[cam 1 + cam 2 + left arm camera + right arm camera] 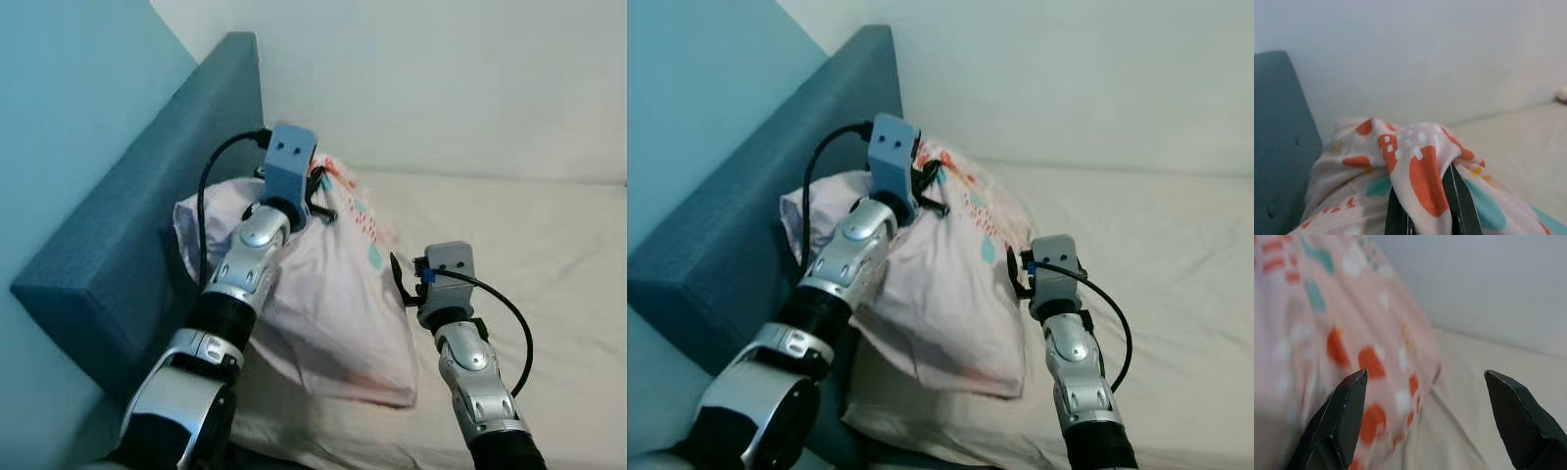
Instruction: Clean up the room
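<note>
Left tool [1427, 208], fingers pinched together on a fold of one pink patterned pillow [333, 294], holds it at its upper edge near the headboard. Right tool [1425, 426], fingers spread wide and holding nothing, sits just beside the pillow's right edge above the bed [549, 245]. The single pillow leans against one teal headboard [127, 225], its lower end resting on the cream sheet; a pale wall [441, 78] stands behind.
</note>
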Available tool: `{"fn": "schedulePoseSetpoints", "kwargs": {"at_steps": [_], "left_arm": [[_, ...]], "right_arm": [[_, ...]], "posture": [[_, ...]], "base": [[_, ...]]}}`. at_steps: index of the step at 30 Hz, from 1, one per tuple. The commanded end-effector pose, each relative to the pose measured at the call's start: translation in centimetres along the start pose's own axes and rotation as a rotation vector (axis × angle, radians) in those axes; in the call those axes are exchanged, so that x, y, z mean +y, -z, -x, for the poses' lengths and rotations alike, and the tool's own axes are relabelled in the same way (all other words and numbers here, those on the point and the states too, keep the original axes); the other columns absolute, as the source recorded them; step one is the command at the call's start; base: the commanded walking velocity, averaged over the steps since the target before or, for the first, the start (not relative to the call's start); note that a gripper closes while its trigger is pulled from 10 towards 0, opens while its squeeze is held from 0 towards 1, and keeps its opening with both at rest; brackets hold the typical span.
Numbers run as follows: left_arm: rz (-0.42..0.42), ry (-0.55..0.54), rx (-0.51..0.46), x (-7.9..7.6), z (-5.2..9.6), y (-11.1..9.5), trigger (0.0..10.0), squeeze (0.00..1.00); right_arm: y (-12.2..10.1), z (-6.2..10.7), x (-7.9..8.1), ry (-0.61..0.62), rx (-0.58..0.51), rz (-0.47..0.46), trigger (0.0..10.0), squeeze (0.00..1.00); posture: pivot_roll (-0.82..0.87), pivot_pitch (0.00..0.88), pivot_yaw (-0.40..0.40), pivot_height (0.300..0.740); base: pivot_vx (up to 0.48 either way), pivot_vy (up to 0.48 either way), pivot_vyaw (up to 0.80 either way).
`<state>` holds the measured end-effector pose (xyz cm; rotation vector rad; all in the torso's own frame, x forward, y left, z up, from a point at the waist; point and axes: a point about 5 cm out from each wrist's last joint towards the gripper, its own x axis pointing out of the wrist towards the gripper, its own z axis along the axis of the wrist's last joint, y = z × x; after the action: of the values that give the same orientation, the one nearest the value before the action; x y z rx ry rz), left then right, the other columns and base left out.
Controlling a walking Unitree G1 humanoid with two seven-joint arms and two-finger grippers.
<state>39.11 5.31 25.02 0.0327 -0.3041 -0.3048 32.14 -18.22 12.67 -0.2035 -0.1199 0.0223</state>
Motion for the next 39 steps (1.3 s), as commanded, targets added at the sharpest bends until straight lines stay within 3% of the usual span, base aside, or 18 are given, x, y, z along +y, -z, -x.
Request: {"fn": "schedulePoseSetpoints", "kwargs": {"at_steps": [1,2,4,8,12,13,14,15,16,17,20,26,36,39], "left_arm": [[-0.028,-0.077,-0.082,0.9,-0.5,-1.6,10.0,0.0],[-0.041,-0.094,-0.073,1.0,-0.6,-1.4,10.0,0.0],[-0.066,-0.154,0.045,2.0,0.1,1.3,10.0,0.0],[-0.075,-0.172,0.173,2.1,1.7,4.7,10.0,0.0],[-0.124,-0.216,0.435,1.2,6.2,11.6,10.0,0.0],[-0.124,-0.216,0.435,1.2,6.2,11.6,10.0,0.0],[-0.118,-0.225,0.502,0.8,7.5,13.2,10.0,0.0],[-0.118,-0.225,0.502,0.8,7.5,13.2,10.0,0.0],[-0.132,-0.243,0.572,0.3,9.0,14.9,10.0,0.0],[-0.132,-0.243,0.572,0.3,9.0,14.9,10.0,0.0],[-0.127,-0.267,0.713,-1.7,13.6,18.7,10.0,0.0],[-0.043,-0.263,0.757,-1.9,14.3,19.3,10.0,0.0],[-0.159,-0.179,0.887,-1.2,16.7,21.1,10.0,0.0],[-0.191,-0.082,0.946,-1.5,17.8,21.7,10.0,0.0]], "right_arm": [[0.2,0.0,0.1,-0.009,0.001,0.008,10.0,0.0],[0.2,0.0,0.2,-0.01,0.0,0.008,10.0,0.0],[0.4,0.2,0.3,-0.021,0.005,0.01,10.0,0.0],[0.6,0.4,0.3,-0.027,0.013,0.012,10.0,0.0],[0.9,0.9,0.0,-0.026,0.028,0.016,10.0,0.0],[0.9,0.9,0.0,-0.026,0.028,0.016,10.0,0.0],[0.9,1.0,-0.1,-0.024,0.032,0.018,10.0,0.0],[0.9,1.0,-0.1,-0.024,0.032,0.018,10.0,0.0],[1.0,1.1,-0.3,-0.02,0.036,0.018,10.0,0.0],[1.0,1.1,-0.3,-0.02,0.036,0.018,10.0,0.0],[1.1,1.3,-0.8,-0.015,0.048,0.024,10.0,0.0],[1.1,1.3,-1.0,-0.021,0.052,0.031,10.0,0.0],[0.8,1.0,-0.9,-0.035,0.049,0.034,10.0,0.0],[0.8,0.9,-0.9,-0.039,0.048,0.036,10.0,0.0]], "posture": [[0.03,0.1,0.023,0.74],[0.03,0.1,0.023,0.74],[0.03,0.107,0.024,0.74],[0.02,0.116,0.021,0.74],[0.0,0.133,0.013,0.74],[0.0,0.133,0.013,0.74],[0.0,0.134,0.012,0.74],[0.0,0.134,0.012,0.74],[0.0,0.136,0.009,0.74],[0.0,0.136,0.009,0.74],[-0.02,0.156,0.0,0.74],[-0.02,0.161,-0.004,0.74],[-0.02,0.154,-0.009,0.74],[-0.02,0.15,-0.01,0.74]], "base": [[0.0,0.0,0.0],[0.0,0.0,0.0],[0.0,0.0,0.0],[0.0,0.0,0.0],[0.0,0.0,0.0],[0.0,0.0,0.0],[0.0,0.0,0.0],[0.0,0.0,0.0],[0.0,0.0,0.0],[0.0,0.0,0.0],[0.0,0.0,0.0],[0.0,0.0,0.0],[0.0,0.0,0.0],[0.0,0.0,0.0]]}}
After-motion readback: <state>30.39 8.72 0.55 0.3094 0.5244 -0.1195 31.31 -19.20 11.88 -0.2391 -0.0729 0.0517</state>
